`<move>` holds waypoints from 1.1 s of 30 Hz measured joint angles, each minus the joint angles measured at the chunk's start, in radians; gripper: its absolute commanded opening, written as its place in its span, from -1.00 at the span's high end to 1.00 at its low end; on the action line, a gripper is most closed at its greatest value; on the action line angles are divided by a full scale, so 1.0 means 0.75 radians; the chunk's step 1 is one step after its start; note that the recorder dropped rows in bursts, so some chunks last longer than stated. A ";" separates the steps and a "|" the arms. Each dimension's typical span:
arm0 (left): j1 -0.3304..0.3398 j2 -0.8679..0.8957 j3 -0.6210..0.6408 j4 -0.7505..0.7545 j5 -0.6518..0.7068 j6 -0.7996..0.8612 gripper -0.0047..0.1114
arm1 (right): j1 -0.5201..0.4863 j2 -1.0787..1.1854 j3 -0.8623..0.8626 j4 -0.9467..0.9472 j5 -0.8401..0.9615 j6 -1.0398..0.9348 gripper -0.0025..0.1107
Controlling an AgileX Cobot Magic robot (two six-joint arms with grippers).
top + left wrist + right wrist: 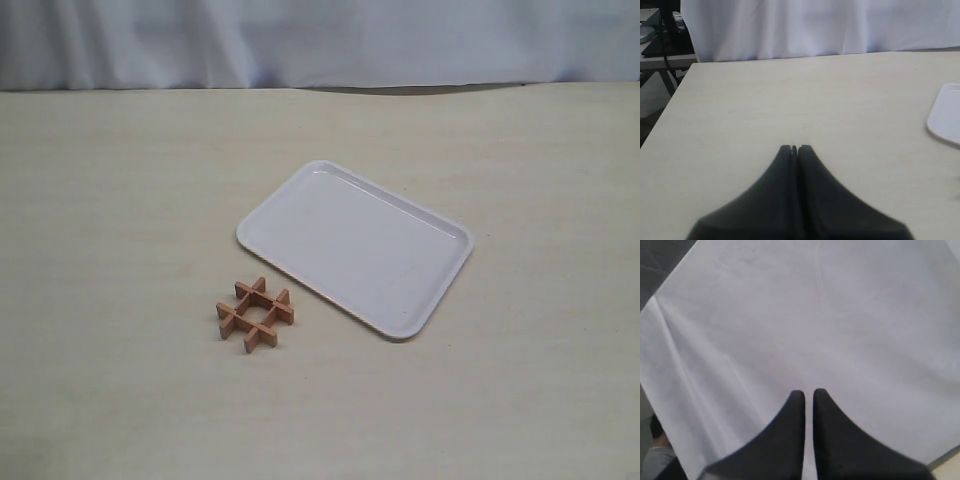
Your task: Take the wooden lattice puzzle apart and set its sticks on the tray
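The wooden lattice puzzle [256, 314] lies assembled on the table, a small reddish-brown hash-shaped grid just off the near left corner of the tray. The tray [355, 245] is white, flat and holds nothing; one of its corners [946, 115] shows in the left wrist view. No loose sticks are in sight. Neither gripper appears in the exterior view. My left gripper [795, 147] is shut, with nothing in it, above bare tabletop. My right gripper [808, 392] has its fingers almost together, a thin slit between them and nothing held; it faces white cloth.
A white cloth backdrop [320, 40] hangs along the table's far edge. The table's left edge [670, 100] shows in the left wrist view, with a dark stand and cables [665, 40] beyond it.
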 measured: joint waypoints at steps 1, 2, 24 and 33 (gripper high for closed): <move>0.000 0.000 0.000 0.000 0.000 0.000 0.92 | 0.000 0.000 0.000 -0.029 -0.025 0.047 0.85; 0.000 0.000 0.000 0.000 0.000 0.000 0.92 | 0.000 0.000 0.000 -0.063 -0.045 0.074 0.85; 0.000 0.000 0.000 0.000 0.000 0.000 0.92 | 0.378 1.156 -0.899 -0.430 1.036 -0.525 0.85; 0.000 0.000 0.000 0.000 0.000 0.000 0.92 | 0.793 1.743 -1.079 -0.314 1.402 -0.759 0.85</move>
